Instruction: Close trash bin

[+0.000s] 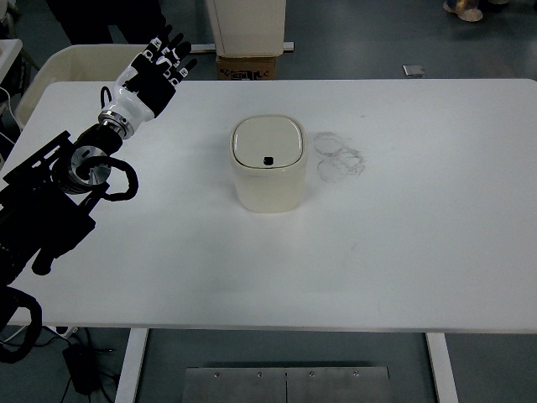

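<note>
Cream trash bin (268, 164) sits lid-down; left hand (153, 72) — fingers spread, empty — hovers far-left; arm partly cropped.

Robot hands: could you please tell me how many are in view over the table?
1. The left hand is over the table's far left corner, fingers spread, well left of the bin. The right hand is out of view.

A white table (403, 252) filled most of the view. Beyond its far edge lay a dark grey-blue floor (361, 42), with a cardboard box (247, 66) standing there.
</note>
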### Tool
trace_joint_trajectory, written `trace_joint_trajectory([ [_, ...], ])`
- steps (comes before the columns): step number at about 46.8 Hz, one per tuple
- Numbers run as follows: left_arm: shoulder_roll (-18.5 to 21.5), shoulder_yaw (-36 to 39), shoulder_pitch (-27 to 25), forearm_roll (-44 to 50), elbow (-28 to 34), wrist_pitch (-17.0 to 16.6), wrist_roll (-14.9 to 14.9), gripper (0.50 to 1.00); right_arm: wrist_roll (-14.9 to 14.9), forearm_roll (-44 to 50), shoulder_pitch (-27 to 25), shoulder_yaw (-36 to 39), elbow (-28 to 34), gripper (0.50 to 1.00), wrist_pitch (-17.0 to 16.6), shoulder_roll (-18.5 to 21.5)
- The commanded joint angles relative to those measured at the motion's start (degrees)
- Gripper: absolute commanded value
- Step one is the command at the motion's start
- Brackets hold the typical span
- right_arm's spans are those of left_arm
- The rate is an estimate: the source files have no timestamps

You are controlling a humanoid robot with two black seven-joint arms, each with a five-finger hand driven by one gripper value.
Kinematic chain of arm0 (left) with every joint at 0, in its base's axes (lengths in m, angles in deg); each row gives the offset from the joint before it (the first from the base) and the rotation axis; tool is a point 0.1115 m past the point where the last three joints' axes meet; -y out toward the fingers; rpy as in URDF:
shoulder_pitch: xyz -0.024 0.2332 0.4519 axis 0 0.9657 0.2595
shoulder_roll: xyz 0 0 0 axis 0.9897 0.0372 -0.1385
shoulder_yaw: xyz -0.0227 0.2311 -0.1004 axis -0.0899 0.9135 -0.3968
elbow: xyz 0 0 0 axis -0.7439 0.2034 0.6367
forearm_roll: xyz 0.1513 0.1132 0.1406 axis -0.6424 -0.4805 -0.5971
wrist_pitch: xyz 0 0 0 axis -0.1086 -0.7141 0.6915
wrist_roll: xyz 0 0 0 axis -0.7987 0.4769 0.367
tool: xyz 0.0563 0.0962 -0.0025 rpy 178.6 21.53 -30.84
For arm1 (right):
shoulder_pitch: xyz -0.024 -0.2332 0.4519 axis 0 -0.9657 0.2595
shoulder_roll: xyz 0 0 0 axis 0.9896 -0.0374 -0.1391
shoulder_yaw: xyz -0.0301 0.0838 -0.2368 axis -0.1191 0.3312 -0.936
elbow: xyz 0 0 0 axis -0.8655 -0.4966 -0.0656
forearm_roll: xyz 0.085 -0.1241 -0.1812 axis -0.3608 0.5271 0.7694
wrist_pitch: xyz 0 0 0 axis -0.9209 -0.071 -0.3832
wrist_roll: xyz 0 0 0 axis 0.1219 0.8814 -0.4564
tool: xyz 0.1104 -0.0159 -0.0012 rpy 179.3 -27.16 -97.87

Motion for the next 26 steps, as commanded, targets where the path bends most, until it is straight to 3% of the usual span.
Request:
trace_joint_trajectory([
  [1,-1.23,-0.04,0.25,0.04,-2.01,0.03,-0.01,1.0,0.05,0.17,0.09,0.18,-0.01,0.993,0.0,0.0],
  [13,-3.96,-0.48,1.66,1.18,-4.82,0.47,0.61,1.0,0.05,0.26,0.36,0.18,-0.01,0.993,-0.09,0.0],
  [26,-4.4,-0.57,2.45,2.06,-6.32,0.55,1.75,1.0,-0.04,0.44,0.45,0.18,-0.01,0.993,0.0,0.0],
])
